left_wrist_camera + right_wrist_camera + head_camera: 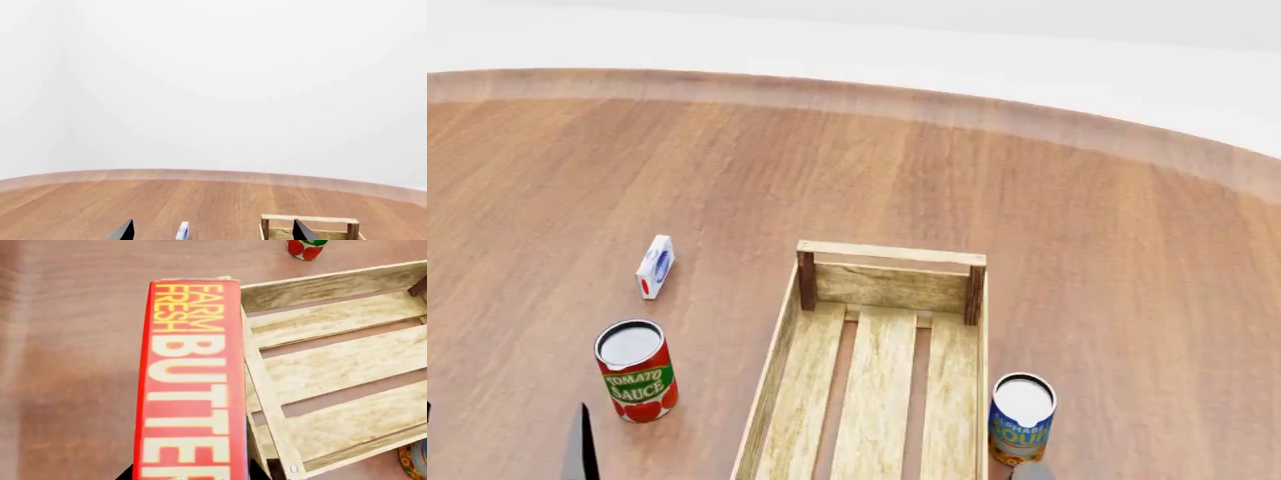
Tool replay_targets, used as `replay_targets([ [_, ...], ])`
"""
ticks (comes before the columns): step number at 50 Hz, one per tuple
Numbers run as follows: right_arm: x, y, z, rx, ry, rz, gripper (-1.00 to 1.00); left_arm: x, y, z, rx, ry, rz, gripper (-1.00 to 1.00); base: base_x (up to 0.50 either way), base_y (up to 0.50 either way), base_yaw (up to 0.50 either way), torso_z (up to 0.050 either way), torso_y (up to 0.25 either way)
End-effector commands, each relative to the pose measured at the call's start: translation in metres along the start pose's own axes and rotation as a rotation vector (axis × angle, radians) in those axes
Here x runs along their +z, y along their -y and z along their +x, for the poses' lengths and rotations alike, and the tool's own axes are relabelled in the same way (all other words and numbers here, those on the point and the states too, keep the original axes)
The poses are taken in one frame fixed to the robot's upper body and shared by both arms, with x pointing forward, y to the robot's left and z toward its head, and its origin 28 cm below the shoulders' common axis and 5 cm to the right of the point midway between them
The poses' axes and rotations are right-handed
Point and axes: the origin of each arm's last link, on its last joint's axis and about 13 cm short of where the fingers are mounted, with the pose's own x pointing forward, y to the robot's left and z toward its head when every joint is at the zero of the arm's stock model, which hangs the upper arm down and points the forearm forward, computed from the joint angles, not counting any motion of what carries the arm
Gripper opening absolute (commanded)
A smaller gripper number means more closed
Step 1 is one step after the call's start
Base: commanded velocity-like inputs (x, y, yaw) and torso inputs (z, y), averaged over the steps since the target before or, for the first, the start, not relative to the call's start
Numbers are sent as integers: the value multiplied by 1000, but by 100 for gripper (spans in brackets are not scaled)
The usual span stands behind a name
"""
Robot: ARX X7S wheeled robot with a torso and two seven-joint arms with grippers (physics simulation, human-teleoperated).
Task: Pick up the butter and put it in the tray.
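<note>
The butter (190,375), a red-orange carton with yellow and white "FARM FRESH BUTTER" lettering, fills the right wrist view. My right gripper (190,476) is shut on it, with dark jaws showing at both sides of its near end. It hangs above the table just outside the near end rail of the light-wood slatted tray (265,390). The tray also shows in the head view (890,253), and the butter is out of view there. My left gripper (213,232) is open and empty, low over the table, with the tray's end rail (310,219) ahead of one finger.
A small white-blue-red carton (655,267) stands left of the tray and shows between the left fingers (183,231). A tomato sauce can (635,372) stands near the left gripper's finger (582,440). A blue-yellow can (1021,418) stands right of the tray. The table's curved far edge meets a white wall.
</note>
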Motion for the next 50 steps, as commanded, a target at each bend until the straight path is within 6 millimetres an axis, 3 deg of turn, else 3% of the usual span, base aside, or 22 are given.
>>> replay_targets([
  [1, 35, 7, -25, -66, 209, -73, -100, 4, -3, 3, 14, 30, 6, 100, 0, 0, 0, 0, 0],
  [12, 51, 18, -39, -200, 284, -111, -100, 2, -2, 4, 13, 29, 6, 100, 0, 0, 0, 0, 1],
  [23, 59, 28, -36, -358, 293, -120, -100, 2, -3, 3, 14, 31, 4, 100, 0, 0, 0, 0, 0],
  [29, 68, 41, -32, -573, 264, -112, -100, 3, -3, 3, 14, 31, 3, 100, 0, 0, 0, 0, 2],
  [30, 67, 45, -30, -610, 186, -61, -100, 3, -3, 3, 14, 31, 3, 100, 0, 0, 0, 0, 0],
  [39, 89, 59, -10, -816, 262, 30, -100, 4, -4, 4, 16, 32, 0, 100, 0, 0, 0, 0, 1],
  [44, 95, 64, 8, -819, 330, 59, -100, 5, -4, 4, 16, 34, -4, 100, 0, 0, 0, 0, 2],
  [50, 105, 79, 33, -823, 440, 222, -100, 7, -4, 4, 17, 35, -6, 100, 0, 0, 0, 0, 0],
])
